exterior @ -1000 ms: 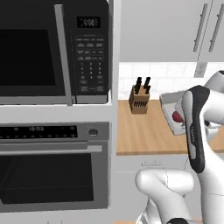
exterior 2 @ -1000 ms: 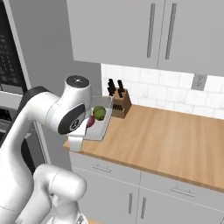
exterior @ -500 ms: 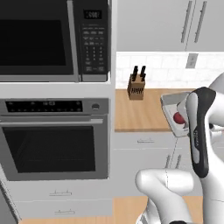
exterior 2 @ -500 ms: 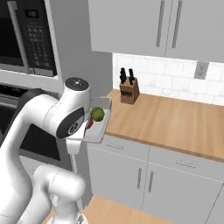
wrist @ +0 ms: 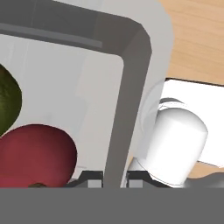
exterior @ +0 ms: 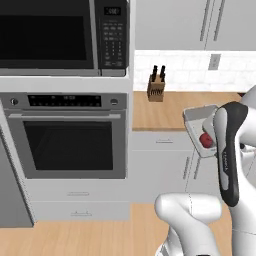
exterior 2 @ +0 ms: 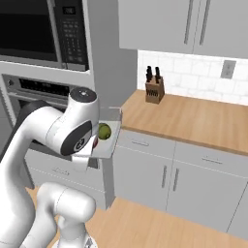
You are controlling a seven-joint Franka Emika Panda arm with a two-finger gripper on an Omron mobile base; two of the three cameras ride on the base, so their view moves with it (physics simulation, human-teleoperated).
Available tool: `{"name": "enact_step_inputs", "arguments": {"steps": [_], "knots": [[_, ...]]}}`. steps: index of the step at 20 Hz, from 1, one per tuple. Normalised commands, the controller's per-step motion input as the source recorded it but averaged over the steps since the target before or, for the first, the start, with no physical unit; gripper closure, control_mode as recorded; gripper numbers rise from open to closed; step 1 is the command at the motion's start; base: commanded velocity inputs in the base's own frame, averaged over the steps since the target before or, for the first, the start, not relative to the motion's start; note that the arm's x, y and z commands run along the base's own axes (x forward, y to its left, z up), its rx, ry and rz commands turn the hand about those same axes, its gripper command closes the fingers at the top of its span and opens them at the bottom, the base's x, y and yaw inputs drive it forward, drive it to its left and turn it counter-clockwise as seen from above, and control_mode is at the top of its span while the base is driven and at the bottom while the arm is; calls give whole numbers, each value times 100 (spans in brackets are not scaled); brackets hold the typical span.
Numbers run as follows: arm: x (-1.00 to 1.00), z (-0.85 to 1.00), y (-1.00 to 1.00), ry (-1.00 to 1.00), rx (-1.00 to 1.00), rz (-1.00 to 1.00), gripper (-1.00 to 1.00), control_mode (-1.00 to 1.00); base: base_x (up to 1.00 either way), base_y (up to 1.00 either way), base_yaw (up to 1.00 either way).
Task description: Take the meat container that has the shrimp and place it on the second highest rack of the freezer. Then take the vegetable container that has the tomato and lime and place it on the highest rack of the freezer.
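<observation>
Vegetable container, a shallow grey rigid tray point(wrist: 131, 87), rides airborne beside the wooden counter point(exterior 2: 193, 116); our dark two-finger gripper point(wrist: 114, 178) pinches its rim wall. Round red tomato point(wrist: 37, 155) and green lime point(exterior 2: 104, 131) may roll, so we keep it level.

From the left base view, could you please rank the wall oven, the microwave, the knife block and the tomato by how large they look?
1. Wall oven, largest.
2. Microwave, though the top edge cuts it off, so its full size is unsure.
3. Knife block.
4. Tomato, smallest, partly hidden by the arm.
</observation>
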Motion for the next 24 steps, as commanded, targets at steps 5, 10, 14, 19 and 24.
{"name": "enact_step_inputs", "arguments": {"steps": [5, 10, 14, 19, 24], "knots": [[0, 0, 0, 0, 0, 0, 100, 100, -58, 22, 8], [0, 0, 0, 0, 0, 0, 100, 100, -46, 54, 14], [0, 0, 0, 0, 0, 0, 100, 100, -31, 55, 53], [0, 0, 0, 0, 0, 0, 100, 100, -4, 50, 75], [0, 0, 0, 0, 0, 0, 100, 100, -16, 46, 65]]}}
